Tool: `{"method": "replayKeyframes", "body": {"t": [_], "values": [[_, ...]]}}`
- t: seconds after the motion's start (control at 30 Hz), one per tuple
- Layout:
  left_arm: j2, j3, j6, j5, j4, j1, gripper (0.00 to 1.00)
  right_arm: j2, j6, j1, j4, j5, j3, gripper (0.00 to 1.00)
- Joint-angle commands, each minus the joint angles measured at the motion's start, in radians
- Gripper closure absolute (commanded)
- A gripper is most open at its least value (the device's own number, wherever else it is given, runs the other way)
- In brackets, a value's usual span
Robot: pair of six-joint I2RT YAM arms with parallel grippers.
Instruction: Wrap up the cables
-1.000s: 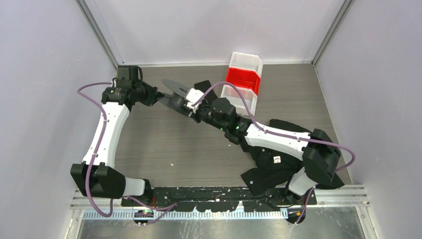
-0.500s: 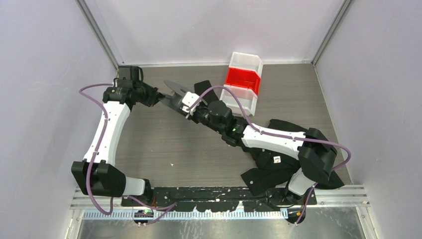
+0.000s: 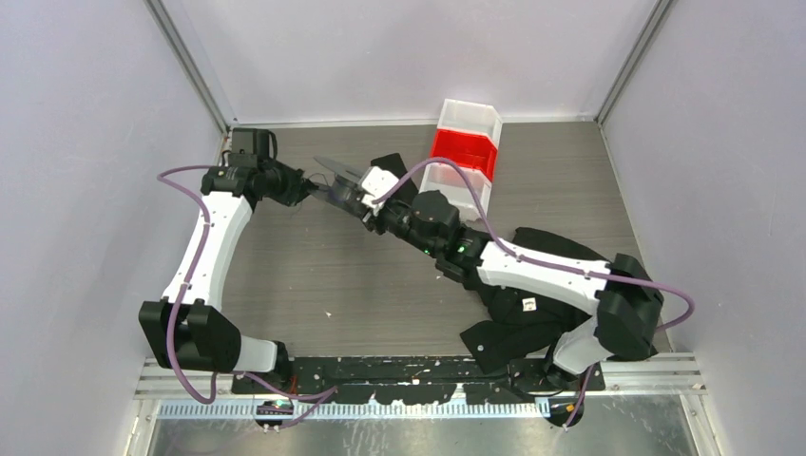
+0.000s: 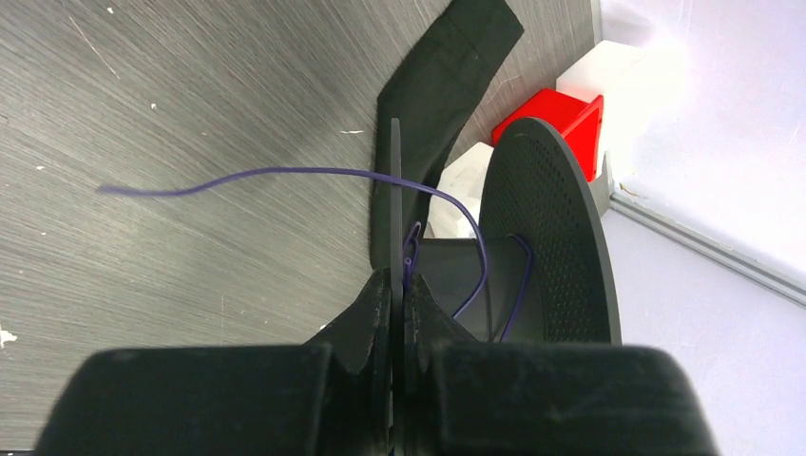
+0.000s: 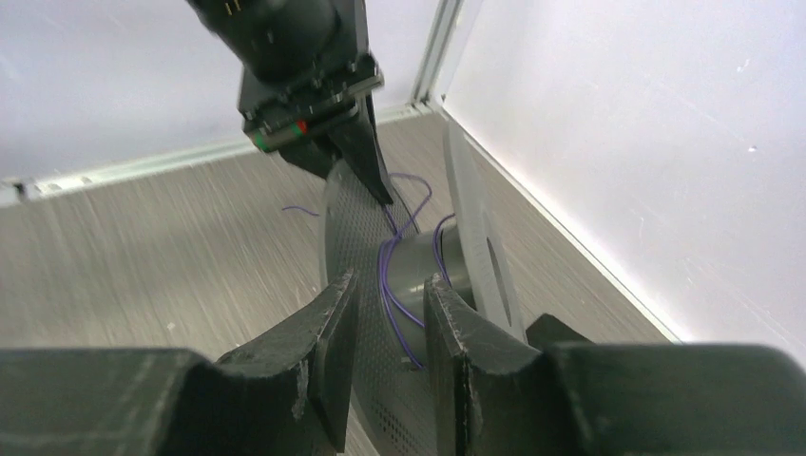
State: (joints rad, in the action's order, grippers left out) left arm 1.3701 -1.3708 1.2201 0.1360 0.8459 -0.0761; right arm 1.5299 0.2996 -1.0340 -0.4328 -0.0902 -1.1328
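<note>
Your left gripper [image 4: 394, 283] is clenched on a flange of the dark grey two-flanged plastic reel [image 4: 546, 237]; the thin violet wire [image 4: 285, 172] loops loosely round its hub, passing between the spread, released fingers of your right gripper [image 5: 390, 282]

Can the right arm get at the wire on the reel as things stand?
Probably yes. The right end effector is open at the reel, with loose wire loops hanging between its fingers and nothing blocking. The left end effector pinches the reel's rim farther down, clear of that gap.

Nothing legible — the white tag [image 3: 528, 305] is too small.
</note>
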Motion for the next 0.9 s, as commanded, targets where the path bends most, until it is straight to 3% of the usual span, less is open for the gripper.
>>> {"method": "replayKeyframes", "body": {"t": [0.0, 0.17, 0.3, 0.4, 0.63, 0.8, 0.87], "values": [[-0.016, -0.032, 0.008, 0.019, -0.079, 0.005, 1.0, -0.129, -0.123, -0.007, -0.005, 0.051, -0.005, 0.63], [-0.002, -0.073, -0.051, 0.017, -0.077, 0.005, 0.99, -0.213, -0.22, -0.008, 0.044, 0.061, 0.003, 0.61], [0.041, -0.143, -0.261, 0.114, -0.088, 0.005, 0.99, -0.302, -0.225, -0.005, 0.09, -0.054, 0.019, 0.55], [0.1, -0.245, -0.474, 0.223, -0.015, -0.001, 1.0, -0.315, -0.222, 0.055, 0.291, -0.126, -0.08, 0.49], [0.072, -0.292, -0.862, 0.261, 0.107, -0.062, 1.0, -0.241, -0.401, 0.338, 0.685, 0.176, -0.328, 0.46], [0.047, -0.303, -1.166, 0.152, 0.233, -0.27, 0.99, -0.12, -0.386, 0.4, 0.849, 0.302, -0.491, 0.46], [0.055, -0.313, -1.204, 0.087, 0.278, -0.354, 1.0, -0.064, -0.384, 0.41, 0.903, 0.332, -0.553, 0.47]]}}
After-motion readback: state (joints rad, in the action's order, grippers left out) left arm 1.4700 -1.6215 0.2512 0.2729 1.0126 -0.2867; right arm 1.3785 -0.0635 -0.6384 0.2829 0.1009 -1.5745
